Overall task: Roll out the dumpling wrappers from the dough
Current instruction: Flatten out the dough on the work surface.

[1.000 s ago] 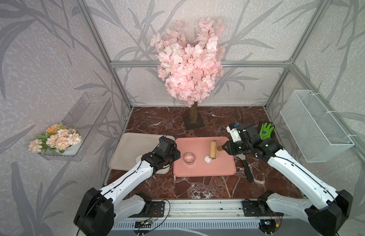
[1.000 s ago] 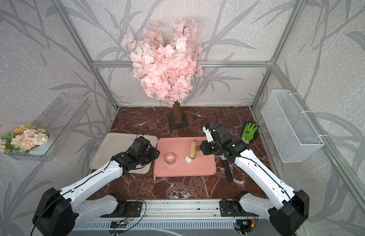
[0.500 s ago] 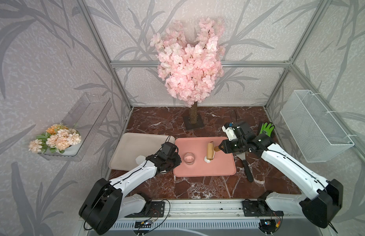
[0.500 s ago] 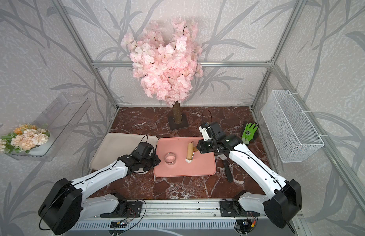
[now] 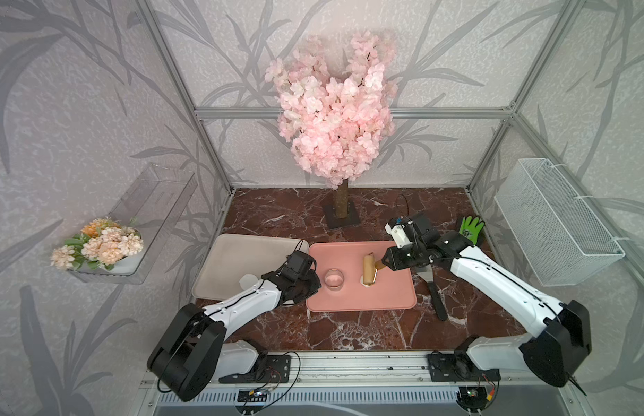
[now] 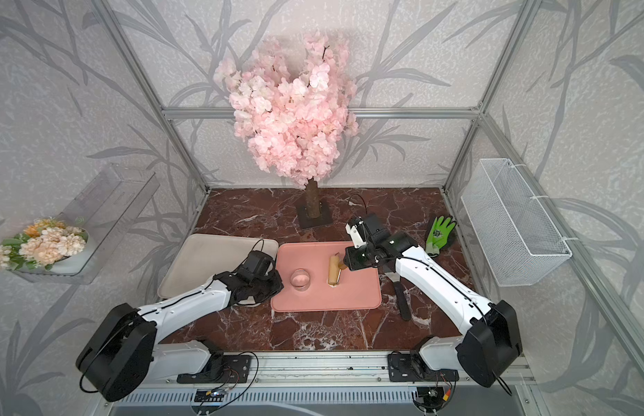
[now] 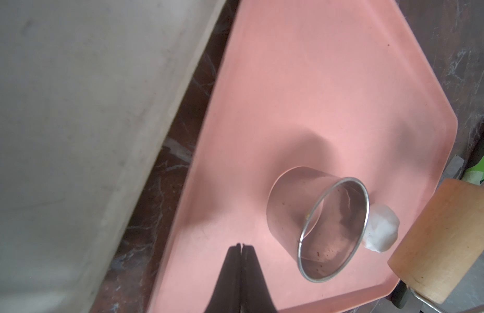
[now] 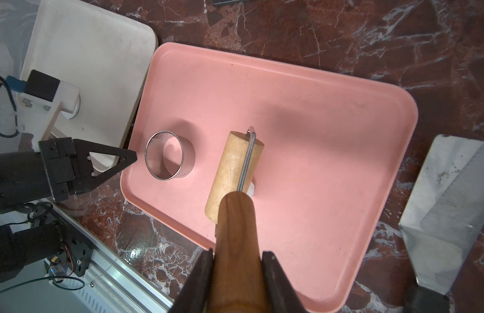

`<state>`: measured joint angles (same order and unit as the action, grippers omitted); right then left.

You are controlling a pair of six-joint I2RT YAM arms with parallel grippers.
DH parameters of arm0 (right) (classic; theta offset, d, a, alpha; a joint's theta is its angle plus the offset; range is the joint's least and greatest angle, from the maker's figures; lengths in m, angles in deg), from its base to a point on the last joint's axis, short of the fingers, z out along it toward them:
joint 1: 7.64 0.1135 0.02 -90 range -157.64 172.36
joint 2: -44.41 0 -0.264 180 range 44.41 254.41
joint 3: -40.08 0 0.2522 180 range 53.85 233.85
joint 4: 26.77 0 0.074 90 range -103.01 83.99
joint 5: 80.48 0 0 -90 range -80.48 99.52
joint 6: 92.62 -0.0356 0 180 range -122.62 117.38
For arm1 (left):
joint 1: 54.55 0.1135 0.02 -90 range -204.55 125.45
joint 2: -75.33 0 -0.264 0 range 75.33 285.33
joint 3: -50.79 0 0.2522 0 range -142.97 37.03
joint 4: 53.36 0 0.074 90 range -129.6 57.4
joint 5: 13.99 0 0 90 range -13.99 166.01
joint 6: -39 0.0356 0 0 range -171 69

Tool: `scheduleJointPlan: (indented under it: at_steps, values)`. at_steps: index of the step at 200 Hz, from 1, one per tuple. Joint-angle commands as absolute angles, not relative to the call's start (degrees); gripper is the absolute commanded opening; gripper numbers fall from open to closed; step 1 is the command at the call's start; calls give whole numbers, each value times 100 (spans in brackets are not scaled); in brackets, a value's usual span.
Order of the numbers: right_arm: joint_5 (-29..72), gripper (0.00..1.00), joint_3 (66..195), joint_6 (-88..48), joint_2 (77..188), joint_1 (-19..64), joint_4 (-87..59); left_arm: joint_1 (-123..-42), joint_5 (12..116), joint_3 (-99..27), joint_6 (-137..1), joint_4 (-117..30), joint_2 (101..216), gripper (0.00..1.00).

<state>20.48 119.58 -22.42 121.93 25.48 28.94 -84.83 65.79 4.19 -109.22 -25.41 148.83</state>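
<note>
A small white lump of dough (image 7: 381, 230) lies on the pink tray (image 5: 392, 295), mostly under the tan roller of the rolling pin (image 5: 368, 272); only its edge shows (image 8: 251, 188). My right gripper (image 8: 236, 253) is shut on the pin's dark wooden handle. A metal ring cutter (image 5: 334, 278) stands on the tray to the roller's left. My left gripper (image 7: 241, 246) is shut and holds nothing; it hovers over the tray's left edge, close to the ring (image 8: 169, 155). One white dumpling wrapper (image 5: 247, 280) lies on the beige tray (image 5: 241, 259).
A metal scraper with a black handle (image 5: 432, 284) lies on the marble just right of the pink tray. A green glove (image 5: 471, 227) sits at the back right, and a pink blossom tree (image 5: 340, 201) stands at the back centre. A wire basket (image 5: 551, 223) hangs on the right wall.
My left gripper has closed and come down at the pink tray's left edge. The right arm has shifted the roller left, over the dough.
</note>
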Motion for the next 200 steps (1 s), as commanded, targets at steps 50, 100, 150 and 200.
scheduleJointPlan:
  at_steps: [50, 100, 150, 200]
  values:
    - [1967, 0, 12002, -2175, 12388, 2589, 2801, -8475, 6616, 524, -10989, -2564, 15131, 2]
    - [1880, 0, 11970, -2229, 12502, 2602, 2772, -8478, 6578, 557, -11041, -2621, 15254, 1]
    - [1873, 0, 12150, -2265, 12485, 2624, 2725, -8479, 6549, 547, -11032, -2630, 15335, 1]
    - [1849, 0, 12164, -2319, 12658, 2734, 2613, -8483, 6549, 618, -11077, -2675, 15341, 0]
